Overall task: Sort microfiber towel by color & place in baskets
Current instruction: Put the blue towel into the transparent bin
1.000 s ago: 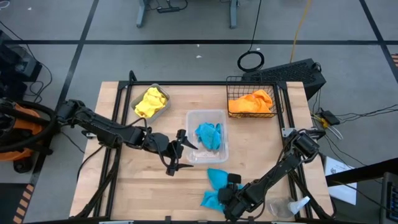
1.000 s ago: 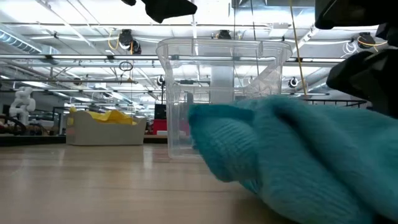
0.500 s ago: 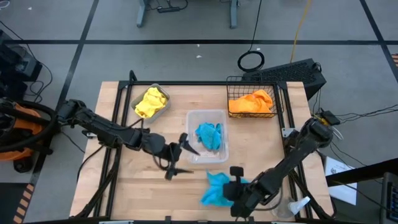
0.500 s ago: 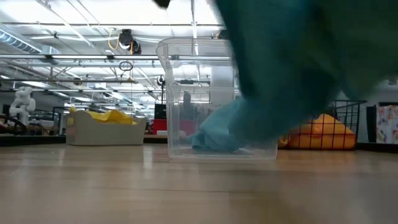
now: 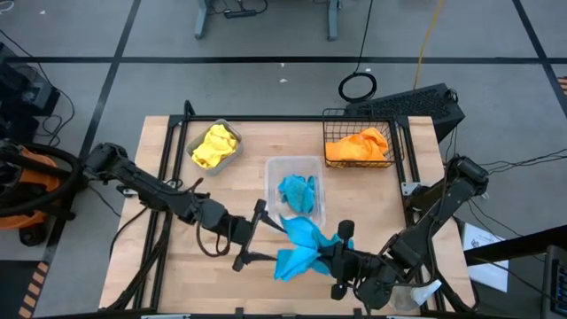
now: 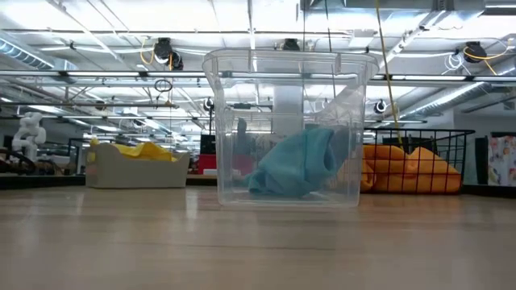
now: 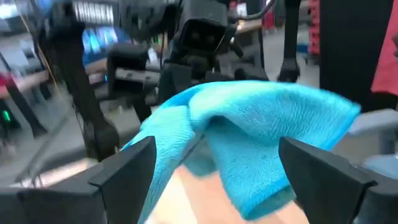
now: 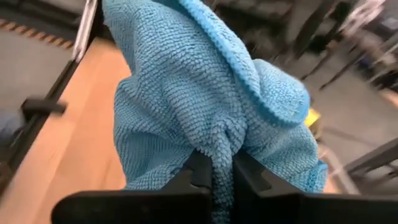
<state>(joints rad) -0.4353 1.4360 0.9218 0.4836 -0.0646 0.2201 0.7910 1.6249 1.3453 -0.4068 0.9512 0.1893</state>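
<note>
Gripping blue towel, right gripper pinched tight, cloth dangling off table. Left gripper spread wide just beside it. Clear tub beyond; risk: trailing corner snags rim, spills outside.

Sky-blue towel at lower centre, ribbed weave; second sky-blue towel in clear tub. Yellow cloths in grey bin, upper left. Orange cloths in black wire basket, upper right. Desk pale wood.
</note>
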